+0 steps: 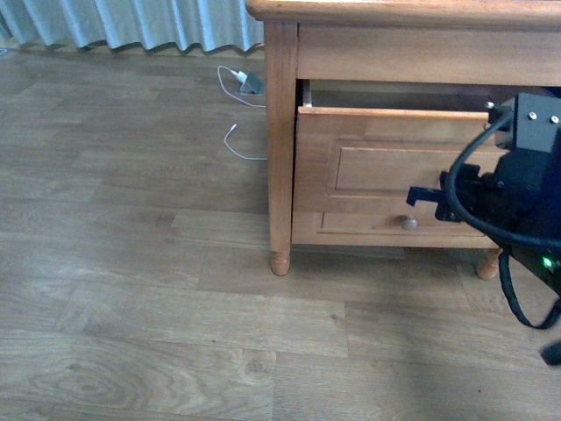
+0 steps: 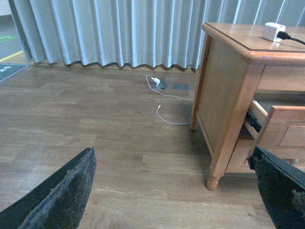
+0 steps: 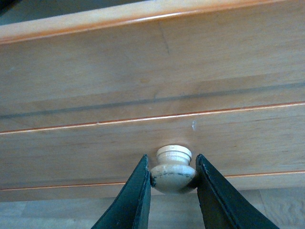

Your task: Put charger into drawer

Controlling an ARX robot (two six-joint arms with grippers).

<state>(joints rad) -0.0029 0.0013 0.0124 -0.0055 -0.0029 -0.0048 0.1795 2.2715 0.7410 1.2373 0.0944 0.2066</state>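
The right gripper (image 3: pixel 171 164) is closed on a round wooden knob (image 3: pixel 172 168), one finger pressing each side of it. In the front view the right arm hides that knob, so it is probably the drawer's own, though I cannot be sure.

The drawer (image 1: pixel 386 132) stands partly pulled out of the cabinet (image 1: pixel 280 132), with a dark gap above its top edge. From the left wrist view its front (image 2: pixel 286 129) juts out past the cabinet's side.

The charger (image 2: pixel 273 31) sits on the cabinet top (image 2: pixel 233 36), nearer the front edge, upright, with its black cable (image 2: pixel 294 40) running off toward the side. It is well apart from both grippers and not in the drawer.

The left gripper (image 2: pixel 171 157) hangs over the wooden floor (image 1: pixel 131 263) with its fingers (image 2: pixel 62 191) spread wide, holding nothing.

Another charger (image 1: pixel 250 83), grey with a white cable, lies on the floor by the curtain (image 2: pixel 119 28).
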